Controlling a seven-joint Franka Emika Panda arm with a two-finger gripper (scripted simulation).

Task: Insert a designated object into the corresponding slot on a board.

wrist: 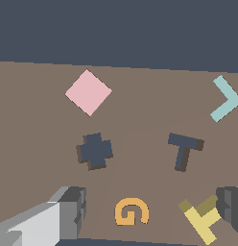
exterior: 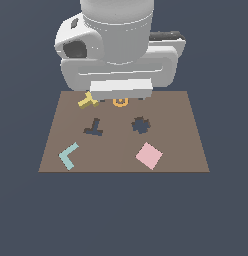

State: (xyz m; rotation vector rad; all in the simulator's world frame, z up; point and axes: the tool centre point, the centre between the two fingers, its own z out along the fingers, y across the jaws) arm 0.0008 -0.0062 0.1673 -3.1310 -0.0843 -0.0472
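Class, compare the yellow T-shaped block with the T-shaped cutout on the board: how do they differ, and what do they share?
The yellow T-shaped block is a raised, bright solid piece; the T-shaped cutout is a dark recess sunk into the board. The block lies beside a gripper finger near the board's edge; the cutout sits further in. They are turned differently. Both share a T outline of similar size.

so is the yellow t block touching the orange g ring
Apart. The wrist view shows bare brown board between the yellow T block and the orange G ring; the exterior view agrees.
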